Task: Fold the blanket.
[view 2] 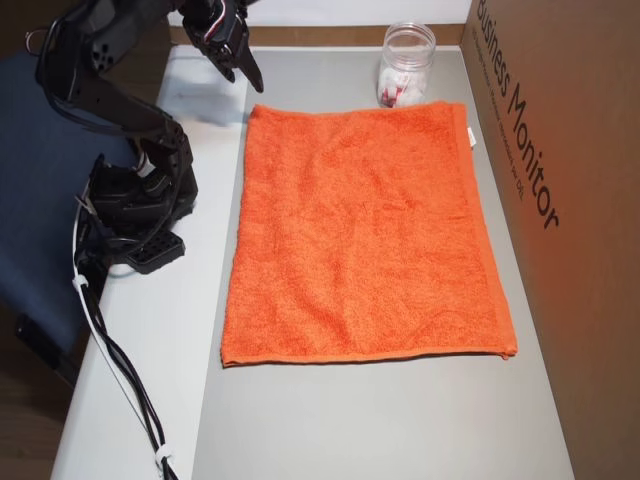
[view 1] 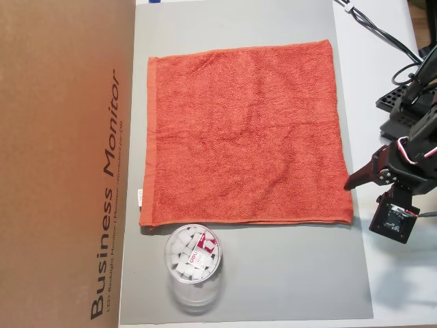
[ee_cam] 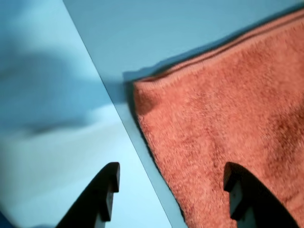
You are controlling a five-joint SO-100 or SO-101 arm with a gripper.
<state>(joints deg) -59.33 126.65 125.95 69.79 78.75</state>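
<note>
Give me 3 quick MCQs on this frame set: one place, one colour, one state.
1. In the overhead view with the arm at right, where is the clear plastic cup?
A. On the blanket
B. On the grey mat beside the blanket's edge
C. On the cardboard box

2. The blanket's colour?
A. Orange-red
B. Blue
C. Green

3. How does the blanket lie?
A. Folded in half
B. Rolled up
C. Spread flat, unfolded

Answers:
1 B: the cup stands on the grey mat, just off the hem.
2 A: orange-red terry in all views.
3 A: two layers show along the side edge; the gripper hovers at a corner with jaws apart, holding nothing.
</note>
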